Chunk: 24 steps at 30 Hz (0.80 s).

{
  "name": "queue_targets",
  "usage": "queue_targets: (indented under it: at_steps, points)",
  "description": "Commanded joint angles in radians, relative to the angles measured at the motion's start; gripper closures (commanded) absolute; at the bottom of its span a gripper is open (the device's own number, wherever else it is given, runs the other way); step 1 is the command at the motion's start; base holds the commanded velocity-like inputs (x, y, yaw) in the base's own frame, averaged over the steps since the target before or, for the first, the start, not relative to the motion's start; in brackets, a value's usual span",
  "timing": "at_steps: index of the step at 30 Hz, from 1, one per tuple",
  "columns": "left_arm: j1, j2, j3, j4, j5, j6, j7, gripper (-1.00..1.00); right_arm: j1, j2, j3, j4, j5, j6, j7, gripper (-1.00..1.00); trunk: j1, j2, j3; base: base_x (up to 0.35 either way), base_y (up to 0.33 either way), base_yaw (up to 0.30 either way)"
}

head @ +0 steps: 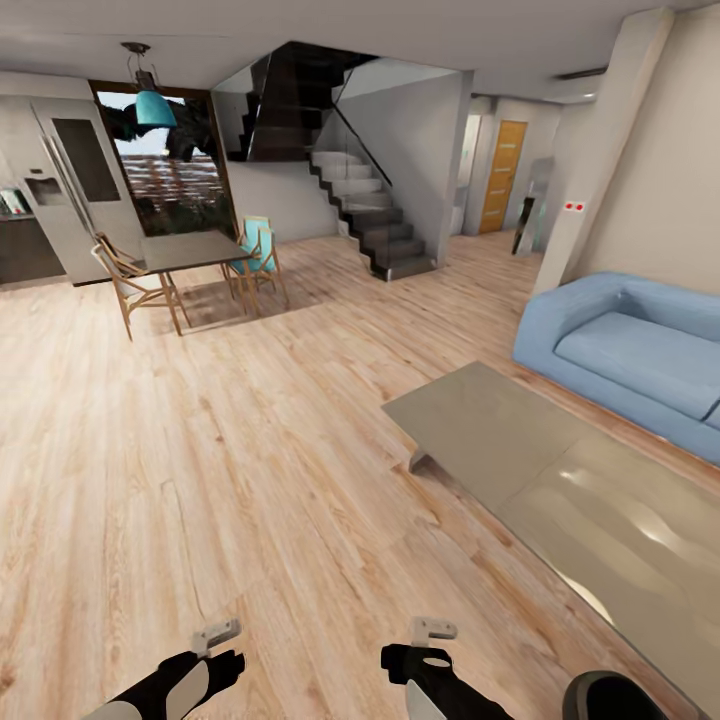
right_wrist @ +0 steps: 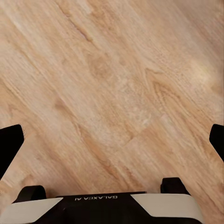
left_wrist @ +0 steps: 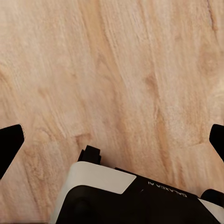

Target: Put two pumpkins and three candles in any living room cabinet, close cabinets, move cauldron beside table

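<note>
Table (head: pixel 560 470) sits right of centre on wood floor (head: pixel 200 450), sofa (head: pixel 640 350) just beyond it. Left gripper (left_wrist: pixel 112 140) and right gripper (right_wrist: pixel 112 140) hang low over bare floor w/ fingers spread wide, nothing between them. Dining table (head: pixel 190 250) w/ chairs and stairs (head: pixel 370 215) far back.

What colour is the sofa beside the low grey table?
Light blue sofa, clearest in the head view.
</note>
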Motion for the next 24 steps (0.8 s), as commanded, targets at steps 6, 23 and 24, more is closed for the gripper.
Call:
queue_targets:
  at_steps: [6, 23, 24]
  points:
    - [0.000, 0.001, -0.008, -0.003, 0.008, 0.005, 0.007, -1.00, -0.001, -0.001, 0.008, -0.002, -0.004, 0.005, -0.008, -1.00, 0.001, -0.002, -0.006, 0.000, 0.000, 0.274]
    - [0.000, 0.000, -0.008, -0.003, 0.007, 0.004, 0.009, -1.00, -0.001, -0.001, 0.008, -0.002, -0.004, 0.007, -0.008, -1.00, 0.001, -0.002, -0.016, 0.000, 0.000, 0.274]
    - [0.000, 0.000, -0.008, -0.003, 0.007, 0.004, 0.009, -1.00, -0.001, -0.001, 0.008, -0.002, -0.004, 0.007, -0.008, -1.00, 0.001, -0.002, -0.016, 0.000, 0.000, 0.274]
